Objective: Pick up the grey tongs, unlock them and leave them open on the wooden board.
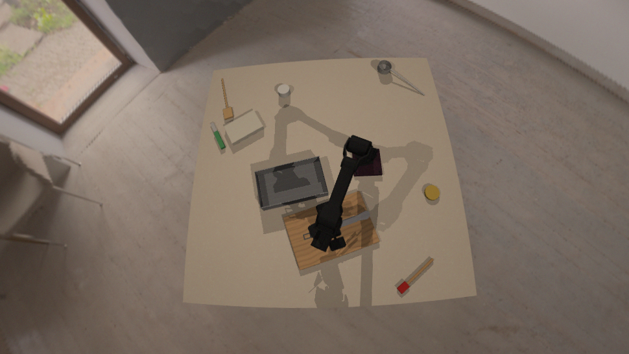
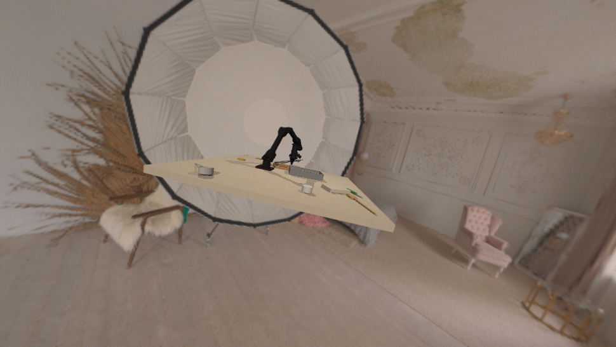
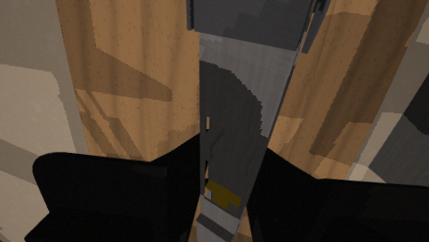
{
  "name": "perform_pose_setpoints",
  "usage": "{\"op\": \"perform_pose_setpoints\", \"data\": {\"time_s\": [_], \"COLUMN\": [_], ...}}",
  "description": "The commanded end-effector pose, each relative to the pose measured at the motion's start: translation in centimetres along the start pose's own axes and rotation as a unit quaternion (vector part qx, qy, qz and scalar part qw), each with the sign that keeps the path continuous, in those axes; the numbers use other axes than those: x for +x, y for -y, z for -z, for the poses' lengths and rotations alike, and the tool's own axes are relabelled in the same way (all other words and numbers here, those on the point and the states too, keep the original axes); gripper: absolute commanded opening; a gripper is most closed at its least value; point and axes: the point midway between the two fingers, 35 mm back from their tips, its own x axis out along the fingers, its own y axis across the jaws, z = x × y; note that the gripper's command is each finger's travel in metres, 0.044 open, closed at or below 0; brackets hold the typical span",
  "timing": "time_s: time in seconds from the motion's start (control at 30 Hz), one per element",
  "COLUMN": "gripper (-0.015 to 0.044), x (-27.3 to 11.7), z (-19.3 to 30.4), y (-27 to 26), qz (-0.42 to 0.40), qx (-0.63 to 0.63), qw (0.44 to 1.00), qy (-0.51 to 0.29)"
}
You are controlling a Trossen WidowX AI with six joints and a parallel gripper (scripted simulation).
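Jaws clenched on grey tongs point(image 1: 358, 216) point(image 2: 282, 161) point(image 3: 242, 84) above wooden board point(image 1: 301, 255) point(image 2: 282, 166) point(image 3: 142, 40); likely set-down step, lock unclear; next, lower level, release.

The pale table point(image 1: 308, 285) point(image 2: 241, 185) carries a wooden board point(image 1: 303, 257) point(image 2: 282, 166) point(image 3: 133, 67), roasting tin point(image 1: 292, 203) point(image 2: 307, 174), ladle point(image 1: 384, 67) point(image 2: 206, 171) and yellow disc point(image 1: 432, 192) point(image 2: 241, 159).

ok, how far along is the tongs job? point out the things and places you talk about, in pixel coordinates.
Done: grey metal tongs point(image 1: 356, 218) point(image 3: 236, 89) are off the dark roasting tin point(image 1: 291, 203) point(image 2: 305, 173).
In hand: tongs, gripped above the brown wooden board point(image 1: 303, 259) point(image 3: 142, 53).
Left: lay them open on the board, let go. Unlocked? Can't tell.
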Motion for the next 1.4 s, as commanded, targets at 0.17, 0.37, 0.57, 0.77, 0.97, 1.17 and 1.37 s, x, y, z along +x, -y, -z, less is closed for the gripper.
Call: {"op": "perform_pose_setpoints", "data": {"time_s": [0.17,0.37,0.57,0.77,0.97,1.17,1.37], "gripper": [0.0034,0.0191,0.0349,0.044,0.044,0.044,0.044], "x": [0.0,0.0,0.0,0.0,-2.8,-8.6,-11.2], "z": [0.0,0.0,0.0,0.0,-1.0,-1.1,-0.1], "y": [0.0,0.0,0.0,0.0,3.3,11.1,15.0], "qz": [0.0,0.0,0.0,0.0,0.001,0.005,0.007], "qx": [0.0,0.0,0.0,0.0,0.0,-0.001,-0.002], "qw": [1.0,1.0,1.0,1.0,1.0,1.0,1.0], "qy": [0.0,0.0,0.0,0.0,0.0,0.001,0.001]}}
